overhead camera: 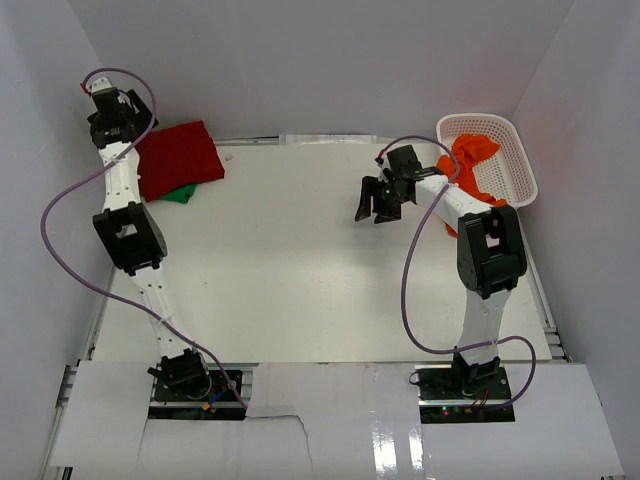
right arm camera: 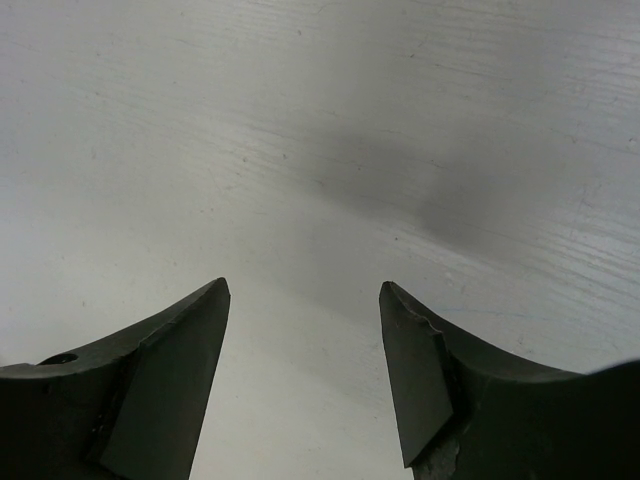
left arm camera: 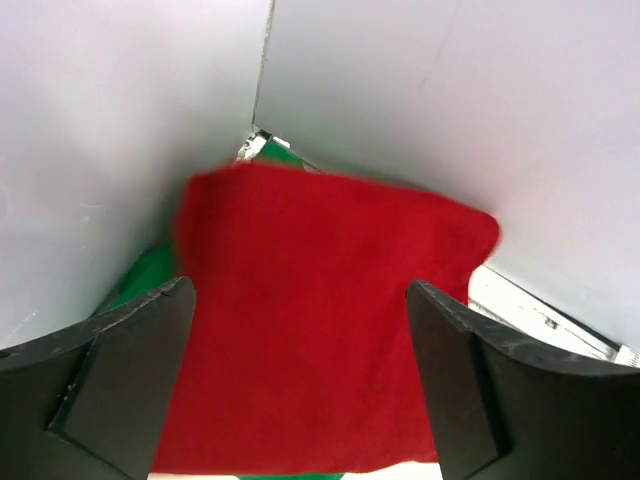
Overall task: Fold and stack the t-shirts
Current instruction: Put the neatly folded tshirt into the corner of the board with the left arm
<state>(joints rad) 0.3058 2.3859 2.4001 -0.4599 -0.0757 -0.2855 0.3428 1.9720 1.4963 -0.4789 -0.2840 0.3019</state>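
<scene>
Lying folded atop the green t-shirt (overhead camera: 180,194) in the far left corner, the dark red t-shirt (overhead camera: 180,158) is framed by the spread jaws of the left gripper (left arm camera: 300,288), while the orange t-shirt (overhead camera: 470,165) is draped, apparently unfolded, over the white lattice basket (overhead camera: 520,165) near the parted, empty jaws of the right gripper (right arm camera: 305,290).

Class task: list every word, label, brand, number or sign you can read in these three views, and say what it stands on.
No text can be read in any view.
The dark red t-shirt, green t-shirt, orange t-shirt and white basket show no print.
Any marking on the arm bases is too small to tell.
</scene>
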